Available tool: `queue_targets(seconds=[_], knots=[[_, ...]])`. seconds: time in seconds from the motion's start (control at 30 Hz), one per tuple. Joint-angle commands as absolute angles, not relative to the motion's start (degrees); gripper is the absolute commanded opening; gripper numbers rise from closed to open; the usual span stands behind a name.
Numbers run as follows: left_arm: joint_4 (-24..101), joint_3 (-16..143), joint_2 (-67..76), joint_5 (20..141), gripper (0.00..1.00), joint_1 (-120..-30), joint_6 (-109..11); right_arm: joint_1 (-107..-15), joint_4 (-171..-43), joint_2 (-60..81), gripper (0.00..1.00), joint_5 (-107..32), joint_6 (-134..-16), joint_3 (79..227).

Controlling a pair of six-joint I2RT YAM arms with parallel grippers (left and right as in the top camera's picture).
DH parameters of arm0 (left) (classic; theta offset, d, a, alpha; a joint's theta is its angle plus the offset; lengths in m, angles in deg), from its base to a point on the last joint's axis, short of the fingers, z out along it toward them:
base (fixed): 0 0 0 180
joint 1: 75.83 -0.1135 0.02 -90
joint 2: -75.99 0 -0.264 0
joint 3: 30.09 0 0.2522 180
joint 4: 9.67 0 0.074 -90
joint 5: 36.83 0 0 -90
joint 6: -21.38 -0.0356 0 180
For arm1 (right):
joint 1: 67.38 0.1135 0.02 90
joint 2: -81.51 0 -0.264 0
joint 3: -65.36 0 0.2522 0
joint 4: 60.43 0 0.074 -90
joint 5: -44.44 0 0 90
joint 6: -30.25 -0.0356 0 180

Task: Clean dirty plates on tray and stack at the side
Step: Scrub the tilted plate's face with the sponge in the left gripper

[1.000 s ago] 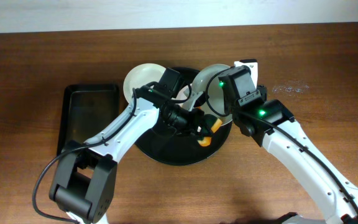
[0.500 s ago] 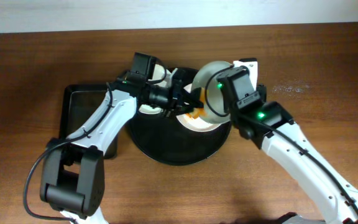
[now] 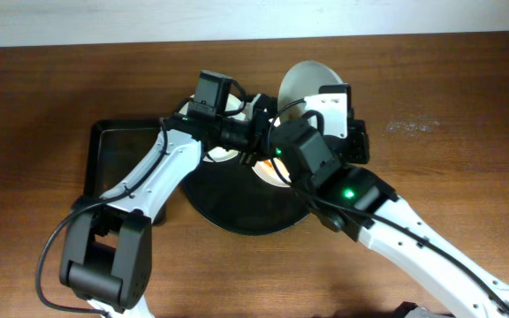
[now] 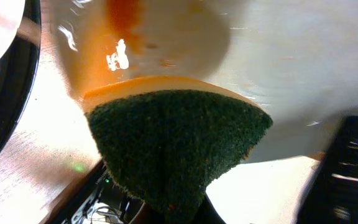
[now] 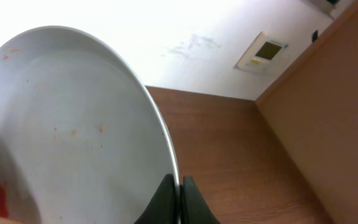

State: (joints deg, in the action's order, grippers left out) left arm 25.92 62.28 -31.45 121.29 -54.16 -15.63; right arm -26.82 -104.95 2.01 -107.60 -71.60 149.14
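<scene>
My right gripper [image 5: 174, 186] is shut on the rim of a white plate [image 5: 73, 137] and holds it tilted up on edge over the back of the round black tray [image 3: 237, 212]. This plate [image 3: 306, 81] carries an orange smear [image 4: 124, 18] and small specks. My left gripper [image 3: 263, 146] is shut on a sponge [image 4: 173, 143], green scouring side toward the camera, pressed against the held plate's face; the sponge hides its fingers. A second plate [image 3: 266, 174] with orange on it lies on the tray under the arms. A third plate [image 3: 212, 157] shows partly under the left wrist.
A smaller rectangular black tray [image 3: 126, 163] lies left of the round tray. The brown wooden table [image 3: 449, 97] runs to a white wall at the back. Both arms cross above the round tray's back half.
My left arm swung from the tray's front middle to its back and brought the sponge against the held plate. My right arm turned and raised the plate more upright, toward the back.
</scene>
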Motion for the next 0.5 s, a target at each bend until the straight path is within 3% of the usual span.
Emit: queue_targets(seconds=[0.0,0.1,0.3,0.47], knots=[[25.31,62.67,-30.29,120.11,0.00,-51.56,-15.28,-26.45,-104.49,5.11,0.04,-108.54,-70.64,150.62],[24.80,62.67,-30.29,117.27,0.00,-51.60,-15.28,-24.90,-104.56,5.31,0.04,-108.57,-70.44,150.62],[8.43,62.67,-30.29,114.40,0.00,-55.69,-10.29,-19.56,-104.27,5.31,0.04,-108.83,-70.47,150.62],[10.64,62.56,-30.38,119.41,0.00,-53.81,-10.36,-19.39,-103.71,5.31,0.04,-109.20,-70.49,150.62]])
